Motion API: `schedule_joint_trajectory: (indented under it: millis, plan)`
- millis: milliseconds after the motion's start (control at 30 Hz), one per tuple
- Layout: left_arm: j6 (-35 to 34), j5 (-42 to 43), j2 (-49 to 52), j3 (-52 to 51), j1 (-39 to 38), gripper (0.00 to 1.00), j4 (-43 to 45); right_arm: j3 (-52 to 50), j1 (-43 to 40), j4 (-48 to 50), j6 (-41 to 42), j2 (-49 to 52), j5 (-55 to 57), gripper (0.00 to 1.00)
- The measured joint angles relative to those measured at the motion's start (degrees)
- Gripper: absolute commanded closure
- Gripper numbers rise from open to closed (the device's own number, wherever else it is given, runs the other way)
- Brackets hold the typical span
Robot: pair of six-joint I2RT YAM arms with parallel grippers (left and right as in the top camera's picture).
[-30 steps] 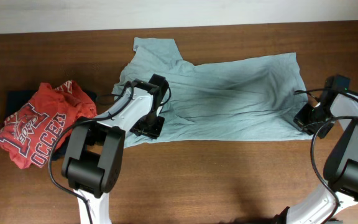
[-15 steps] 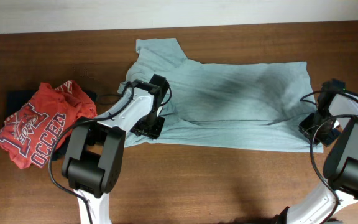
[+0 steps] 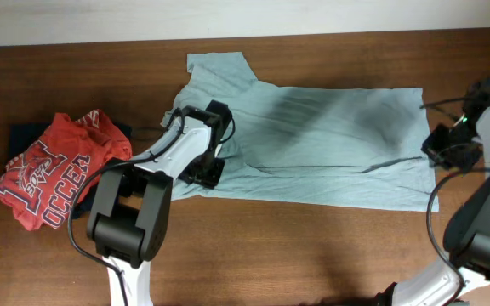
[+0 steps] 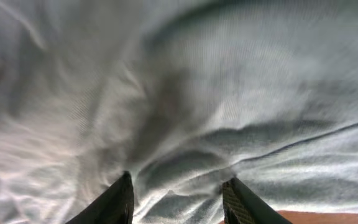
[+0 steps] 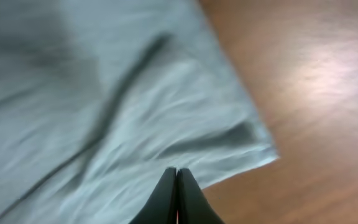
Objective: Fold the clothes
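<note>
The pale grey-teal T-shirt [image 3: 330, 136] lies spread sideways across the table, with one sleeve at the far left. My left gripper [image 3: 204, 172] is open and presses down on the shirt's left part. The left wrist view shows wrinkled cloth [image 4: 229, 74] between its spread fingers [image 4: 178, 186]. My right gripper [image 3: 439, 155] is at the shirt's right edge. In the right wrist view its fingers [image 5: 177, 171] are shut together above the shirt's hem [image 5: 92, 93], near a corner.
The red "SOCCER" shirt [image 3: 54, 170] lies crumpled at the left, on top of a dark navy garment [image 3: 24, 134]. Bare brown table [image 3: 313, 246] runs along the front, and it also shows in the right wrist view [image 5: 316, 93].
My right gripper has moved right and a little farther back, drawing the shirt's right edge out so the cloth lies flatter and wider. The left gripper has stayed in place.
</note>
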Motion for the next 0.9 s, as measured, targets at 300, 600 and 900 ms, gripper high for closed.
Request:
schedule_joint_trajectory:
  millis: [300,600,900]
  plan:
    - [0.59,-0.44,0.24,9.88,0.0,0.53,-1.9,-0.26,8.7,-1.97,-12.02,-1.33,-14.82,0.96]
    - [2.05,-1.53,0.24,13.07,0.0,0.53,-1.92,-6.6,26.21,5.92,-23.82,-1.33,-15.85,0.96]
    - [2.23,-5.68,0.26,16.46,0.0,0.53,-5.07,-11.78,33.94,10.29,-28.7,2.1,-14.1,0.96]
